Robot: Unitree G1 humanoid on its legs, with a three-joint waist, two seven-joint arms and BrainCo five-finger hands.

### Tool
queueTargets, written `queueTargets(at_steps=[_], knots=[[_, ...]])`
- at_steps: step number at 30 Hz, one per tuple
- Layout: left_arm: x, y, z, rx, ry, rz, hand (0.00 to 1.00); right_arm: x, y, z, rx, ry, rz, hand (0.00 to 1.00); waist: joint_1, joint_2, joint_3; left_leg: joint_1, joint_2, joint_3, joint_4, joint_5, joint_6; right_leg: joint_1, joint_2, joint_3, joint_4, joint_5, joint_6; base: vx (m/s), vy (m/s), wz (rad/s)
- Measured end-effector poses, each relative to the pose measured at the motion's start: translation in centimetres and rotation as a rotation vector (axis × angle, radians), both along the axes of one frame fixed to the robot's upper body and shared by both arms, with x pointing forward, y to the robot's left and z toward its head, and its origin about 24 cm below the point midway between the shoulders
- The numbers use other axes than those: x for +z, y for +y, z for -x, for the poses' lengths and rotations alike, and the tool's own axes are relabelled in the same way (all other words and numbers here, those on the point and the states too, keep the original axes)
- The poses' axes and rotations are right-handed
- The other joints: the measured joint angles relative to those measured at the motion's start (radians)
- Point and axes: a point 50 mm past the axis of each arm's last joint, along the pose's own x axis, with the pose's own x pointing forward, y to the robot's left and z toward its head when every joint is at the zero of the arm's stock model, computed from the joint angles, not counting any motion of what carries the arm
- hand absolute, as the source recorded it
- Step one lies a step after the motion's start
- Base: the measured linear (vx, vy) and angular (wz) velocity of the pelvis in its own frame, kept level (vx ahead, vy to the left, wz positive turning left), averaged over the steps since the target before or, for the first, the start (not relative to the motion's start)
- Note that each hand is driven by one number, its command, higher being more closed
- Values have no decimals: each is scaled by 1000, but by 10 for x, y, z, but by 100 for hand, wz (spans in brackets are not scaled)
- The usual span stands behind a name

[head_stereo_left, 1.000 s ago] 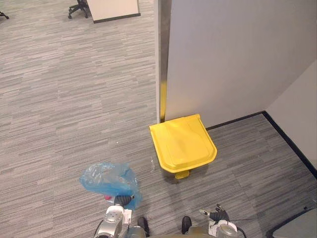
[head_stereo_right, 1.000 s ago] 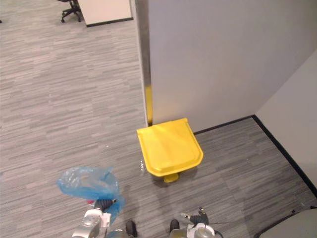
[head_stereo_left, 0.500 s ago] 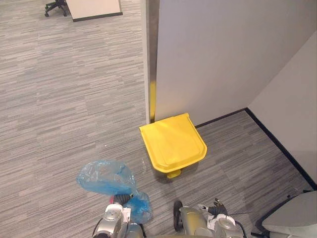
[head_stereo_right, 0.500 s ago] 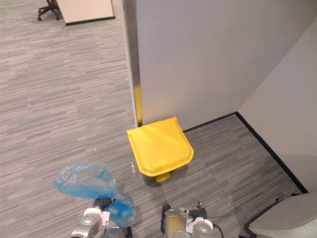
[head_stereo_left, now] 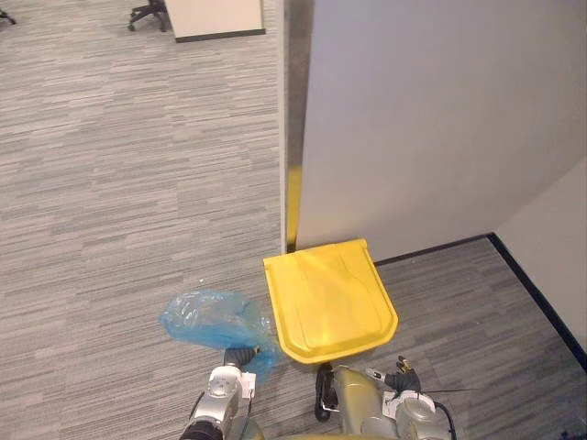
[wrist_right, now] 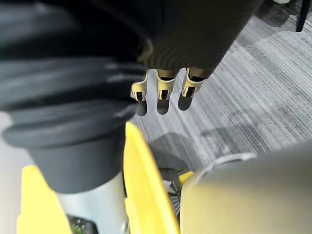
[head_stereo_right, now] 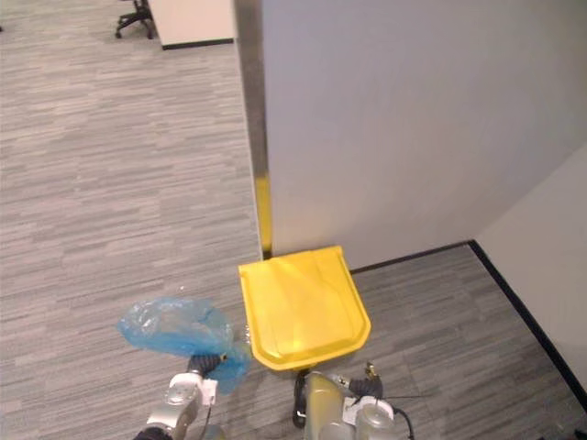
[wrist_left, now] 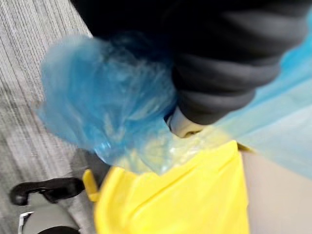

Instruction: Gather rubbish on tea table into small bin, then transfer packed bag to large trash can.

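Left hand point(head_stereo_left: 238, 356) is closed round the gathered neck of the blue rubbish bag point(head_stereo_left: 209, 318) and holds it low over the floor, just beside the left edge of the yellow trash can point(head_stereo_left: 330, 298). Grey striped carpet point(head_stereo_left: 119, 165) covers the floor all round. A pale grey wall panel point(head_stereo_left: 431, 128) stands upright behind the can, its end post coming down at the can's back left corner, with a black skirting strip along its foot. The can sits against the open end of this wall with its lid down flat. The bag is thin, crumpled and puffed out, bulging away to the robot's left of the hand. Far off across the carpet are a white cabinet point(head_stereo_left: 215, 16) and a black office chair point(head_stereo_left: 147, 13). Right hand point(head_stereo_left: 401, 378) hangs low near the front of the can, its fingers point(wrist_right: 163, 87) loose and holding nothing
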Motion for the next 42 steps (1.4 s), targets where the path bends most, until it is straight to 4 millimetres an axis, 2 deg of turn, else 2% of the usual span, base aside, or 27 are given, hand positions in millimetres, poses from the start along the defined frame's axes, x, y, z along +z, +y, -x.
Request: queueTargets(at_steps=[3, 5, 6, 7, 9, 13, 19, 23, 24, 25, 26, 27, 28, 29, 30, 31, 32, 33, 35, 37, 38, 39, 40, 41, 42], knots=[[0, 1, -1, -9, -1, -5, 100, 3, 5, -13, 92, -4, 22, 0, -3, 4, -15, -33, 15, -38, -53, 41, -27, -37, 8, 21, 21, -3, -7, 141, -46, 39], [2, 2, -4, -20, -11, -18, 100, 5, 12, -21, 168, -15, 38, 0, -2, -8, -24, -62, 19, -63, -74, 77, -39, -60, 12, 39, 14, -3, -8, 137, -55, 48], [4, 5, -7, -22, -19, -27, 100, 10, 18, -33, 208, -42, 43, 0, -2, -12, -28, -81, 23, -78, -89, 104, -54, -70, 14, 41, 0, 3, -17, 145, -79, 35], [4, 6, -7, -22, -19, -29, 100, 11, 19, -35, 220, -49, 46, 0, -2, -13, -30, -87, 25, -79, -97, 115, -58, -72, 17, 42, -8, 6, -21, 115, -90, 24], [4, 8, -7, -31, -21, -41, 100, 24, 24, -57, 247, -125, 58, 0, 1, -15, -34, -101, 31, -80, -128, 158, -78, -79, 23, 45, -36, 16, -36, 63, -63, 15], [8, 11, -8, -51, -45, -62, 100, 34, 23, -69, 237, -194, 76, 0, 2, -18, -39, -90, 36, -84, -175, 210, -88, -67, 30, 53, -64, 24, -48, 32, -40, 14], [6, 13, -3, -53, -30, -62, 100, 22, 13, -51, 194, -121, 73, 0, -5, -17, -67, -24, 34, -81, -203, 227, -82, -12, 43, 76, -90, 41, -40, -23, 20, -8], [6, 14, -3, -85, -26, -68, 100, 11, 11, -36, 176, -53, 61, 0, -16, -32, -62, 8, 0, -72, -201, 217, -66, 8, 26, 106, -90, 67, -29, -118, 64, -13], [5, 13, -2, -99, -22, -70, 100, 7, 10, -28, 171, -23, 57, 0, -17, -38, -57, 25, -15, -65, -183, 193, -27, 27, 19, 119, -90, 74, -19, -246, 125, -26], [5, 13, -3, -100, -25, -70, 100, 3, 10, -21, 167, 3, 53, 0, -16, -54, -44, 32, -39, -59, -132, 156, -4, 45, 4, 139, -93, 78, 1, -285, 133, -26], [5, 13, -3, -101, -24, -69, 100, 2, 10, -19, 166, 9, 52, 0, -17, -55, -41, 34, -42, -57, -118, 143, -2, 51, 4, 145, -95, 80, 13, -323, 132, -30], [4, 11, -1, -103, -16, -65, 100, 0, 8, -14, 162, 22, 55, 0, -17, -61, -35, 33, -48, -51, -96, 95, 3, 55, 4, 152, -106, 85, 47, -344, 145, -27], [3, 12, 0, -105, -12, -67, 100, -2, 7, -9, 159, 37, 55, 0, -17, -57, -34, 33, -57, -47, -93, 69, -9, 56, 1, 156, -120, 98, 61, -436, 201, -47], [0, 17, 5, -100, 10, -79, 100, -7, 9, 4, 155, 72, 44, 0, -15, -82, -33, 12, -85, -41, -76, 80, 14, 63, -17, 168, -186, 145, 96, -374, 174, -48], [-2, 18, 9, -95, 22, -80, 100, -8, 8, 7, 132, 76, 31, 0, -10, -67, -39, -20, -77, -30, -67, 87, 26, 52, -23, 165, -209, 150, 108, -311, 129, -50], [-3, 19, 11, -92, 30, -79, 100, -8, 6, 7, 114, 73, 27, 0, -12, -74, -39, -40, -77, -9, -52, 93, 30, 28, -32, 162, -166, 140, 105, -283, 94, -36], [-7, 21, 17, -82, 58, -81, 100, -9, 2, 9, 95, 81, 29, 0, -12, -78, -38, -65, -76, 3, -29, 99, 37, 8, -39, 159, -42, 105, 90, -295, 92, -19], [-9, 22, 21, -82, 75, -81, 100, -10, -2, 15, 71, 95, 31, 0, -12, -75, -37, -74, -72, 3, -26, 112, 42, 32, -40, 153, 71, 66, 90, -281, 74, -3], [-12, 23, 28, -76, 94, -80, 100, -12, -5, 23, 47, 112, 29, 0, -9, -74, -38, -74, -71, 2, -34, 136, 32, 101, -57, 154, 200, -6, 82, -165, -16, 5], [-14, 24, 34, -65, 111, -80, 100, -13, -5, 26, 46, 118, 27, 0, -6, -77, -46, -98, -74, 4, -35, 160, 7, 172, -88, 157, 178, -65, 112, -123, -120, -6], [-16, 25, 36, -52, 126, -75, 100, -14, -8, 28, 38, 127, 29, 0, -5, -68, -58, -104, -76, 6, -64, 186, 1, 182, -71, 140, 103, -78, 123, -47, -114, -22], [-18, 17, 40, -53, 139, -52, 100, -14, -14, 30, 30, 136, 42, 0, 3, -35, -79, -115, -67, 5, -128, 226, 19, 205, -36, 149, -41, -77, 118, -33, -98, -29], [-18, 14, 40, -53, 139, -45, 100, -14, -18, 31, 29, 143, 52, 0, 7, -25, -87, -126, -65, 5, -146, 237, 30, 208, -27, 153, -94, -72, 100, -38, -69, -37], [-18, 10, 39, -54, 136, -33, 100, -13, -20, 28, 34, 143, 57, 0, 10, 8, -98, -147, -55, 7, -165, 260, 27, 213, -10, 153, -171, -51, 60, -102, -49, -28], [-19, 7, 39, -57, 137, -25, 100, -13, -24, 27, 33, 144, 65, 0, 6, 23, -99, -155, -42, 7, -191, 287, 35, 217, 9, 153, -228, -8, 48, -112, -32, -19]])
